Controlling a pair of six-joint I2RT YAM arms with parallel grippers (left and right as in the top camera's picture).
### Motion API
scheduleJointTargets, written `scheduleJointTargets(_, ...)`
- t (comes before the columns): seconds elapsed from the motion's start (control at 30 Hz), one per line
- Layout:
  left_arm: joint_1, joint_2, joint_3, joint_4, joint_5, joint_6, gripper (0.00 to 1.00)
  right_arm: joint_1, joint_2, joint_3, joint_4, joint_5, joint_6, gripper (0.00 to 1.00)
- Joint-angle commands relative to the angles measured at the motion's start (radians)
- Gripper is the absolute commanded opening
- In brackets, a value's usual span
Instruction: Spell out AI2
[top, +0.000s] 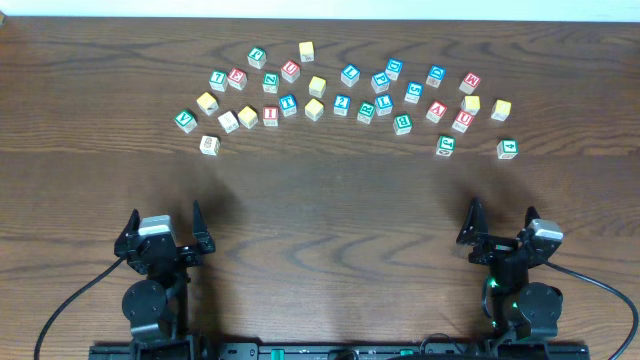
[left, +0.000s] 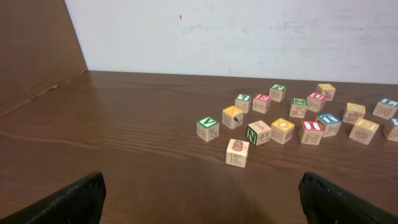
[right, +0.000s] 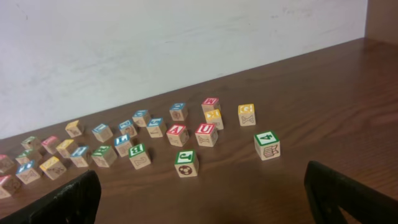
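- Left end effector (top: 166, 218): we see its fingers spread wide, gripping nothing, raised over the near tabletop (top: 320, 200).
- Letter blocks (top: 342, 103) lie scattered across the far side, well apart from both arms; we read a red A block (top: 436, 111) toward the right.
- Right end effector (top: 501, 218): spread wide too, empty.

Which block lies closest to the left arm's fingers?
The pale block with no coloured top, standing alone at the left, forward of its neighbours; every other block sits farther from those fingers.
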Motion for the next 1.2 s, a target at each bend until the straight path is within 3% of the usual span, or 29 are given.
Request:
scheduleJointTargets(0.0,-0.002,-0.007,-0.028,-0.011,-0.005,-0.008,0.98,-0.005,-0.005,-0.004,0.002,0.011,-0.034,0.99)
scheduleJointTargets(1.17,-0.002,0.004,-0.013,0.024,-0.005,-0.005,0.97,-0.005,-0.005,-0.004,0.055,0.011,-0.138,0.99)
